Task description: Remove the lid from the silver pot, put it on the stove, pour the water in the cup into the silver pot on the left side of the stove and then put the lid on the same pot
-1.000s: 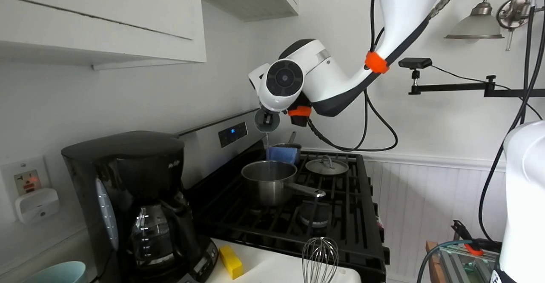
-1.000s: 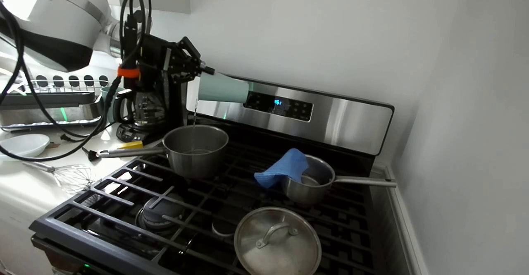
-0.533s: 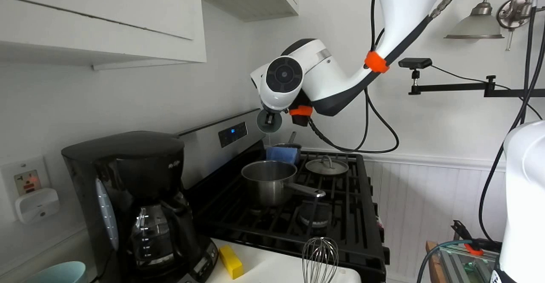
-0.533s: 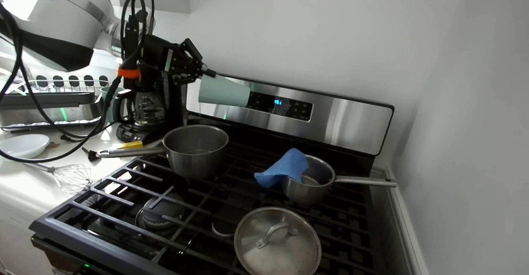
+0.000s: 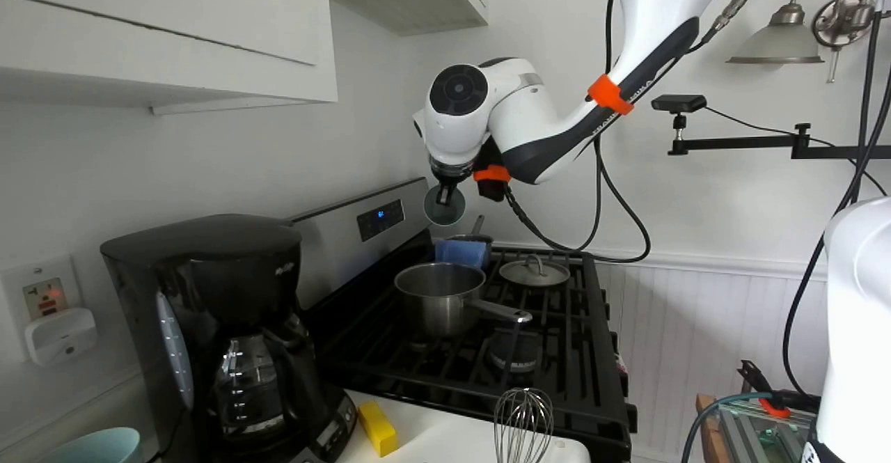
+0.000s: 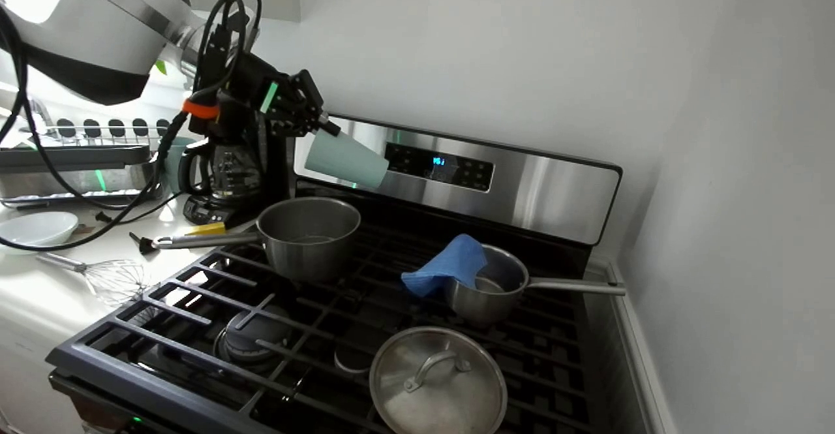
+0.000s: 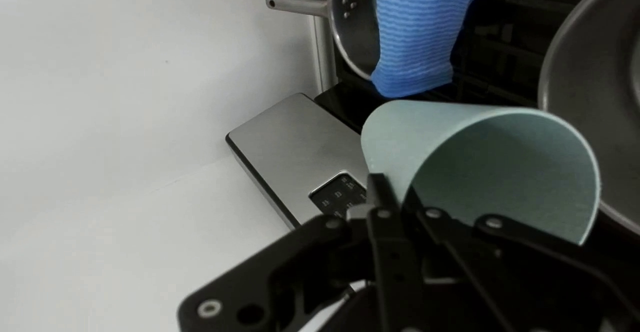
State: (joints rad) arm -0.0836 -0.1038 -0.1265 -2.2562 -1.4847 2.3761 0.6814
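My gripper (image 7: 397,194) is shut on the wall of the pale mint cup (image 7: 425,127), one finger outside and one inside the rim. Held in the air near the back panel, the cup (image 6: 346,160) tilts with its mouth a little higher than its base. No water falls from it now, and none shows inside its mouth. Below stands the silver pot (image 6: 306,258), uncovered, at the left rear of the stove (image 6: 140,382). A faint ring shows in its bottom; the water level cannot be made out. The lid (image 6: 450,395) lies handle up on the grates, also in view (image 5: 534,275).
A second steel pot (image 6: 486,300) with a blue cloth (image 6: 453,261) over its rim sits at the right rear. The steel back panel (image 6: 535,186) rises behind the cup. On the counter are a coffee maker (image 5: 209,268), a yellow sponge (image 5: 378,428) and a whisk (image 5: 523,425).
A water stream ran from the cup into the pot a second ago, thinned to a trickle, and has stopped. The cup has tilted slightly mouth-up from near horizontal. Pot and lid have not moved.
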